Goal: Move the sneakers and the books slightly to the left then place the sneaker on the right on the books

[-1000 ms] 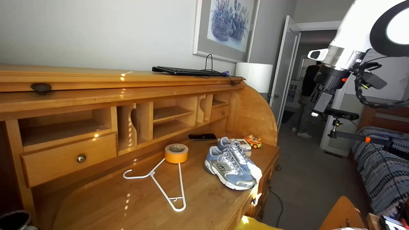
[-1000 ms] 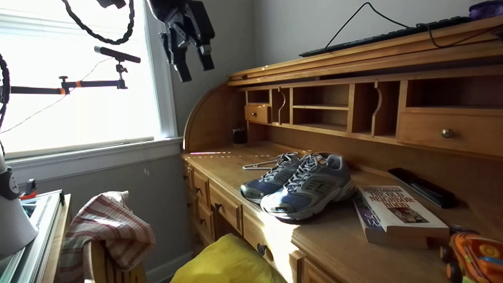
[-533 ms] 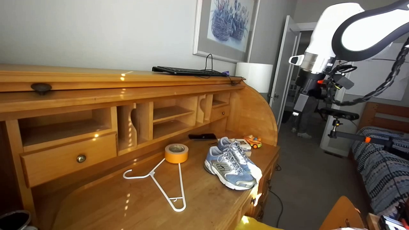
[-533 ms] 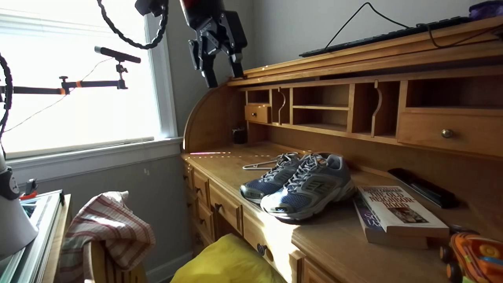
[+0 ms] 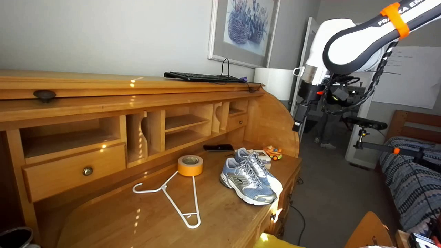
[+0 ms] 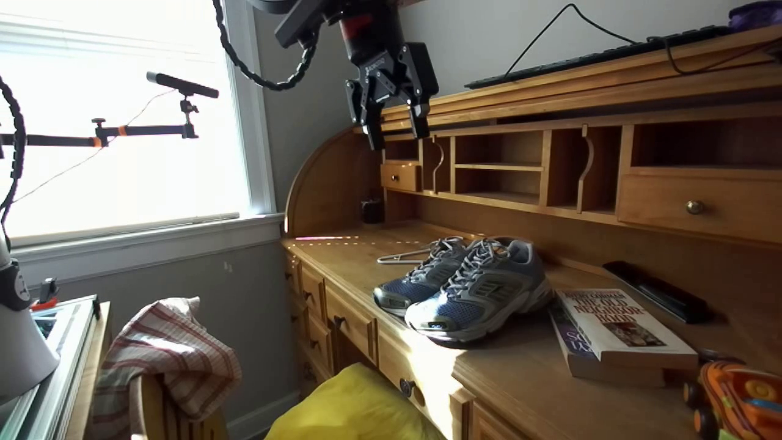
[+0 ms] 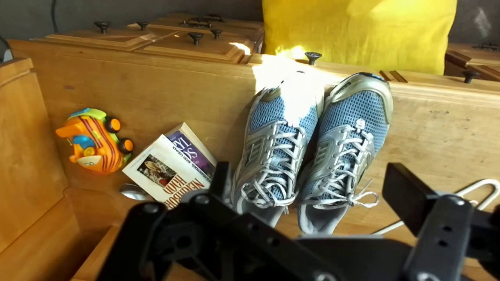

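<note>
Two grey-blue sneakers with white laces stand side by side, toes at the desk's front edge. In an exterior view they are the sneaker nearer the books (image 6: 489, 299) and the farther sneaker (image 6: 418, 284). In the wrist view they are the left sneaker (image 7: 279, 152) and the right sneaker (image 7: 343, 156). Two stacked paperback books (image 6: 623, 324), white over purple, lie beside the sneakers; an exterior view shows them partly hidden behind the shoes (image 5: 264, 157). My gripper (image 6: 398, 138) is open and empty, high above the desk. In the wrist view its jaws stand wide apart around the sneakers' heel ends.
An orange toy car (image 6: 742, 391) and a spoon (image 7: 133, 192) lie near the books. A dark flat object (image 5: 218, 147) lies behind. A white hanger (image 5: 197, 206) and orange tape roll (image 5: 190, 168) lie beyond the sneakers. The cubby shelves (image 6: 498, 165) rise behind.
My gripper has moved in toward the desk and lower, and it stays open. The sneakers and the books have not moved.
</note>
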Controlling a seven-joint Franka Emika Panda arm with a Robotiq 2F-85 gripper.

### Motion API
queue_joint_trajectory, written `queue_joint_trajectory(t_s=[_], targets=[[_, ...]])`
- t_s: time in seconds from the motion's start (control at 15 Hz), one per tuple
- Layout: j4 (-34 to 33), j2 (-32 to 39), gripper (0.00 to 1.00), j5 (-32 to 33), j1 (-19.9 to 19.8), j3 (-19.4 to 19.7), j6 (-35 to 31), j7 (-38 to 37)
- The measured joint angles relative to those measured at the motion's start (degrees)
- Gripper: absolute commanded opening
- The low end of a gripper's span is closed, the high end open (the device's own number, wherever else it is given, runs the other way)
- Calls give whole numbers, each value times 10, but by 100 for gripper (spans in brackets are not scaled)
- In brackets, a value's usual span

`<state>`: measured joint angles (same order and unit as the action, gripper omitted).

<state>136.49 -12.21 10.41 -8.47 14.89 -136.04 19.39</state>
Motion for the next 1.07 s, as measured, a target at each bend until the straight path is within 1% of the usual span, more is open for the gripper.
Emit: queue_joint_trajectory(t_s=[0.2, 0.67, 0.93, 1.07], targets=[[-21, 32, 100, -2, 0, 0, -2, -7], [-35, 43, 100, -2, -11, -3, -2, -32], [-67, 78, 100, -11, -12, -6, -2, -43], [-90, 104, 100, -29, -12, -9, -2, -43]])
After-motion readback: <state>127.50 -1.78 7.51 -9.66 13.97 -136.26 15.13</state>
